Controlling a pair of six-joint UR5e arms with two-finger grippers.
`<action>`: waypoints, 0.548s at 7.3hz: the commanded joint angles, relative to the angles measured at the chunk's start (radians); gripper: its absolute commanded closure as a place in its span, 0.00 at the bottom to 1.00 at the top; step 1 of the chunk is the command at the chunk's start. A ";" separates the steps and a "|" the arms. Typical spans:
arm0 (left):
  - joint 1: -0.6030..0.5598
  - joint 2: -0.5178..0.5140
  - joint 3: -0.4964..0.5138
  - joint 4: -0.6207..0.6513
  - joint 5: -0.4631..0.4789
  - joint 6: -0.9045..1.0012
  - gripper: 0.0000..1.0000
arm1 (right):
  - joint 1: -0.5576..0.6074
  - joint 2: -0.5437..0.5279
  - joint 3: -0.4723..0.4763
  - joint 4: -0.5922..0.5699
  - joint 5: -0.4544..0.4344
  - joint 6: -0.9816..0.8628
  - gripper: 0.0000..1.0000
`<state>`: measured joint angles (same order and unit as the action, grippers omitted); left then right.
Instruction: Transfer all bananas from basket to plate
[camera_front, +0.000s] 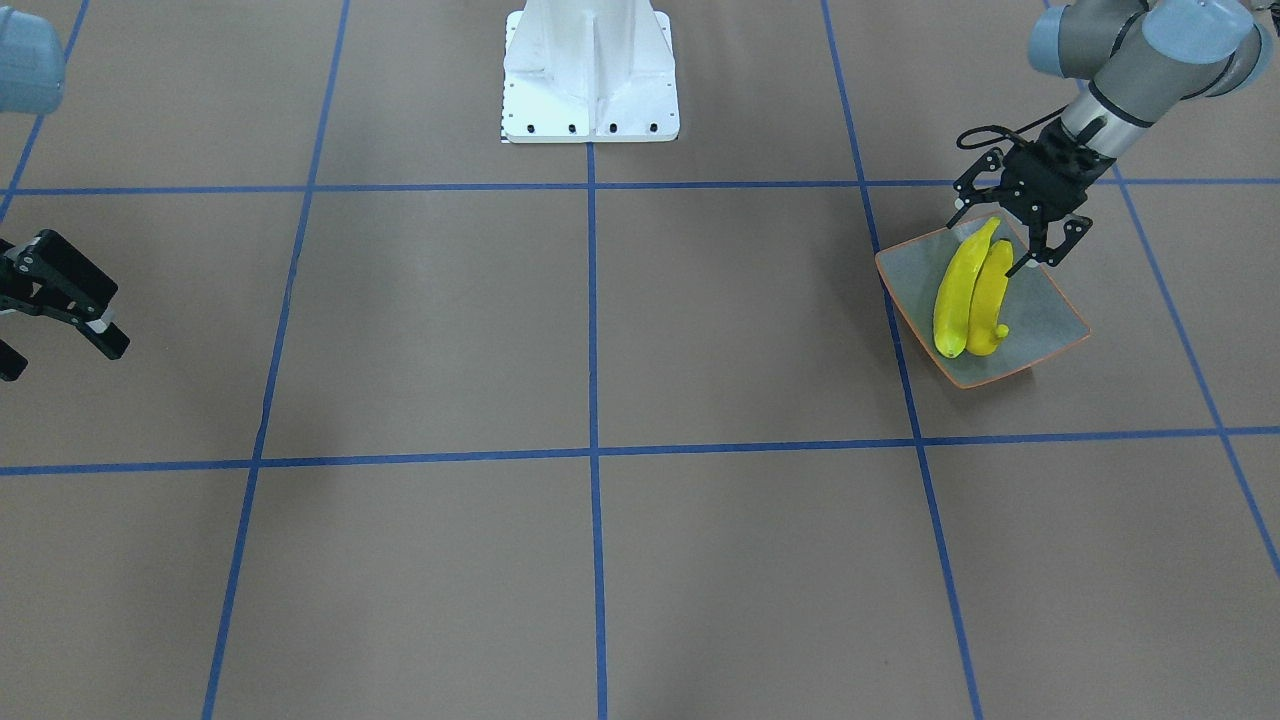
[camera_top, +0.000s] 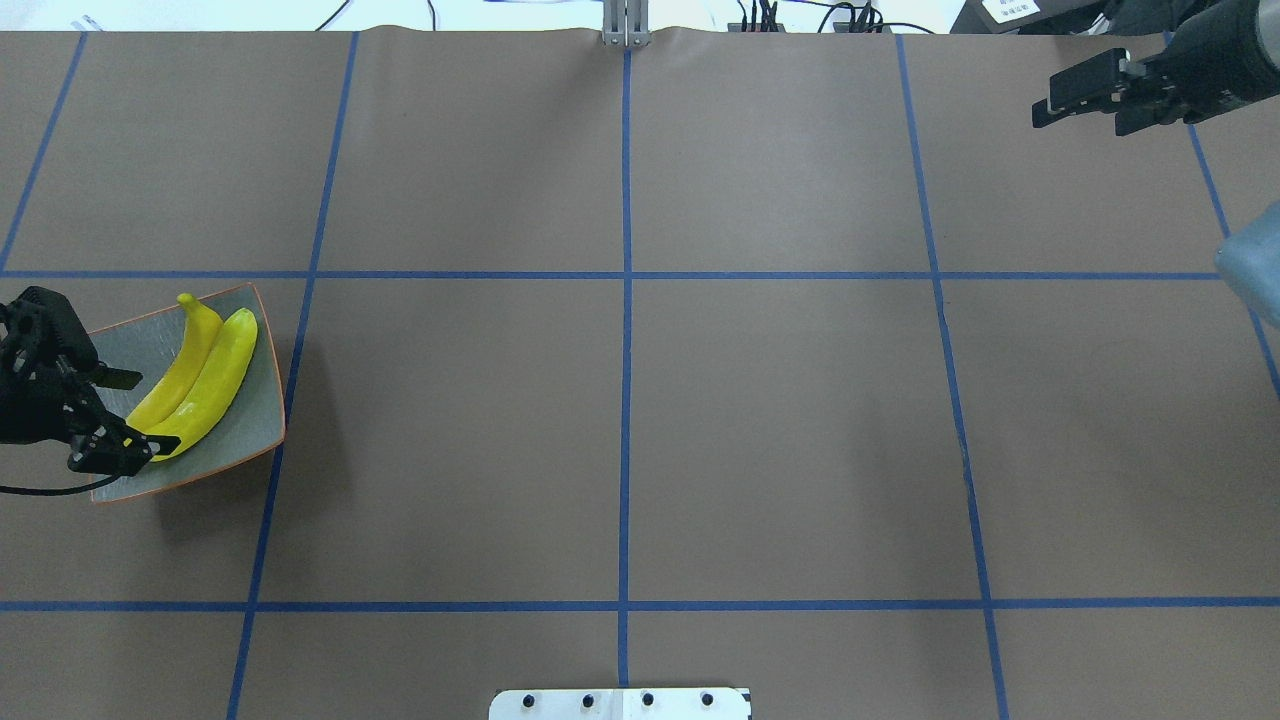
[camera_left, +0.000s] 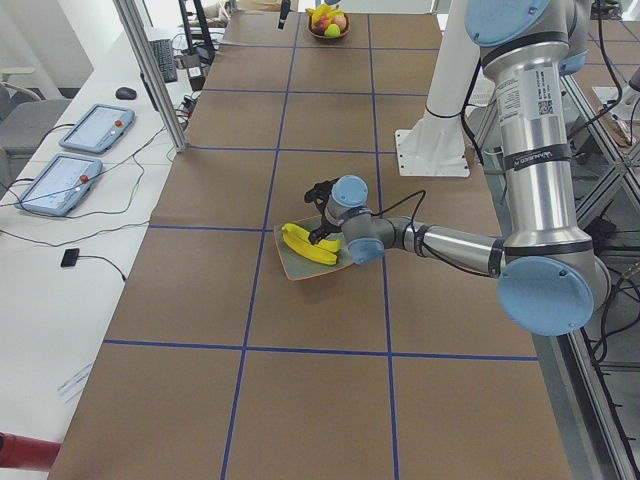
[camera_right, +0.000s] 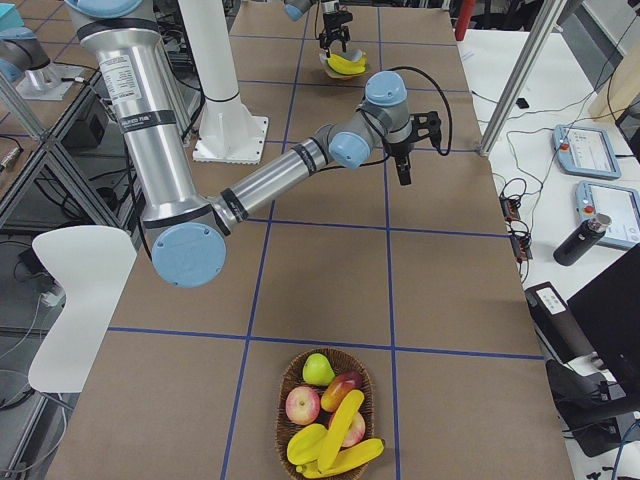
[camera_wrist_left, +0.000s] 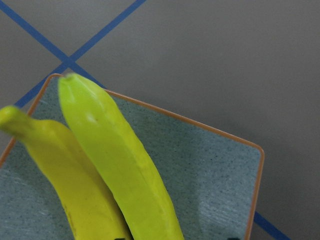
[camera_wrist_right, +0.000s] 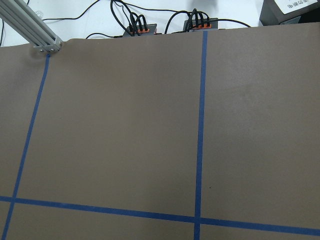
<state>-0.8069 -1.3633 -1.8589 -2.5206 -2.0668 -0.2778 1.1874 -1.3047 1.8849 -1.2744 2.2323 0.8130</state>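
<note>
Here, two smooth, bright yellow curved bananas lie touching, side by side, in the square, speckled grey-green plate with an orange rim. The left gripper is spread astride their ends. Far across the table, the brown wicker basket holds more bananas, red apples and a green pear. The right gripper hangs spread, holding nothing.

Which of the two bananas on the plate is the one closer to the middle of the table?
The inner banana, whose far end is blunt. The outer banana beside it ends in a raised stubby stem.
</note>
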 joint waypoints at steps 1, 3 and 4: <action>-0.123 -0.003 -0.005 0.016 -0.086 -0.020 0.01 | 0.039 -0.024 -0.010 -0.003 0.033 -0.067 0.00; -0.263 -0.037 -0.008 0.054 -0.199 -0.110 0.01 | 0.144 -0.118 -0.049 -0.003 0.084 -0.328 0.00; -0.264 -0.052 -0.009 0.052 -0.210 -0.198 0.01 | 0.193 -0.178 -0.058 -0.003 0.092 -0.468 0.00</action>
<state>-1.0400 -1.3943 -1.8665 -2.4738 -2.2444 -0.3868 1.3190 -1.4137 1.8412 -1.2773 2.3088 0.5131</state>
